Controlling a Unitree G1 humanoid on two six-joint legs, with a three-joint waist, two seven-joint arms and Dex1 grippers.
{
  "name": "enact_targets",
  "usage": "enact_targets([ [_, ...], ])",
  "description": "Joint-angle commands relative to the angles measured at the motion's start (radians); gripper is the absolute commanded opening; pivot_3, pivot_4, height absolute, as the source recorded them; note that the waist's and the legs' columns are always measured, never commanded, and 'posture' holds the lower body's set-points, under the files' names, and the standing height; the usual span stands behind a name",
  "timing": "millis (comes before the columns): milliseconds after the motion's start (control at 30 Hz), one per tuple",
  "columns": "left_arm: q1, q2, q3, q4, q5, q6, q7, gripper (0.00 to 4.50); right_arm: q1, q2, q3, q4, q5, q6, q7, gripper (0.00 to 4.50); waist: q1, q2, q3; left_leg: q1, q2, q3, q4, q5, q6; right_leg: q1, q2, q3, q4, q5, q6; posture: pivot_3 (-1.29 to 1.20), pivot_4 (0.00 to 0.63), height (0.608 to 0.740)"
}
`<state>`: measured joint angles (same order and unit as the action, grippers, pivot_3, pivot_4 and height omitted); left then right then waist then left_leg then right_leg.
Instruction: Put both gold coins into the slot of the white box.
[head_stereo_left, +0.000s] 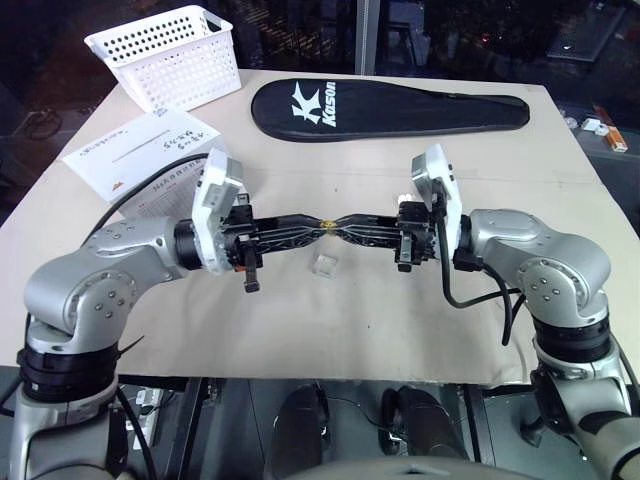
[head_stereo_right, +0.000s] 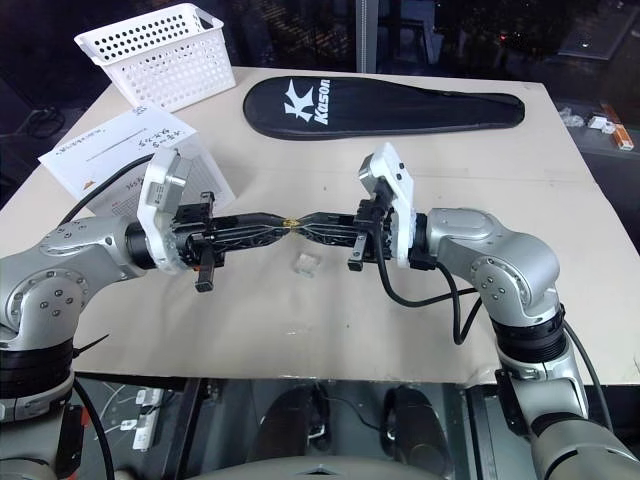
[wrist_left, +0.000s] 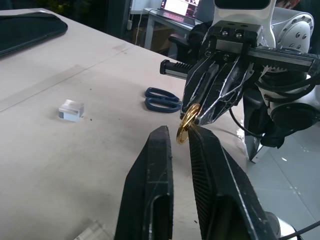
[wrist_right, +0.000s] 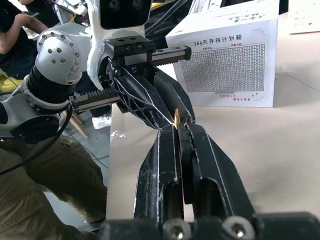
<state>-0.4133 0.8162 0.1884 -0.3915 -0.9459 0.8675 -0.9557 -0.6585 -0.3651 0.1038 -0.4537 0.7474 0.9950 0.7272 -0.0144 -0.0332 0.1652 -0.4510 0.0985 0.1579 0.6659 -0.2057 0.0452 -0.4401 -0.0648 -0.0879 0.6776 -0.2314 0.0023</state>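
Left eye view has both arms raised level over the table (head_stereo_left: 400, 330), fingertips meeting nose to nose, with one gold coin (head_stereo_left: 327, 225) pinched between them. From the left wrist view I read the right gripper (wrist_left: 196, 116) as clenched on that coin's upper edge, while the left gripper (wrist_left: 181, 137) has its two fingers drawn in around the lower edge, with a sliver of gap showing; I can't tell whether it has a firm grip yet. So I judge this to be a hand-over in mid-air, right to left. The white box (wrist_right: 227, 62) stands on the table behind my left arm, and I can't make out its slot from here. A small clear holder (head_stereo_left: 322, 265) lies below the grippers, blue scissors (wrist_left: 162, 99) near the table edge. Next I'd want the left fingers firm on the coin before the right lets go, then carry it to the box top edge-on.
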Motion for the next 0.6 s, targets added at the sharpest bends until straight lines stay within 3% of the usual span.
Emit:
enact_targets([
  [33,-0.026,-0.004,0.006,-0.019,-0.019,-0.006,0.004,0.49,-0.013,0.000,-0.008,-0.047,0.041,-0.013,0.007,0.00,0.000,0.000,0.000,0.000,0.000,0.000,0.000,0.000,0.000,0.000,0.000,0.000,0.000,0.000,0.000,0.00,0.150,0.740],
  [600,-0.051,-0.009,0.001,-0.051,-0.082,0.027,-0.009,0.24,-0.007,-0.015,-0.005,-0.055,0.088,0.001,0.004,0.00,0.000,0.000,0.000,0.000,0.000,0.000,0.000,0.000,0.000,0.000,0.000,0.000,0.000,-0.001,0.001,0.00,0.150,0.740],
])
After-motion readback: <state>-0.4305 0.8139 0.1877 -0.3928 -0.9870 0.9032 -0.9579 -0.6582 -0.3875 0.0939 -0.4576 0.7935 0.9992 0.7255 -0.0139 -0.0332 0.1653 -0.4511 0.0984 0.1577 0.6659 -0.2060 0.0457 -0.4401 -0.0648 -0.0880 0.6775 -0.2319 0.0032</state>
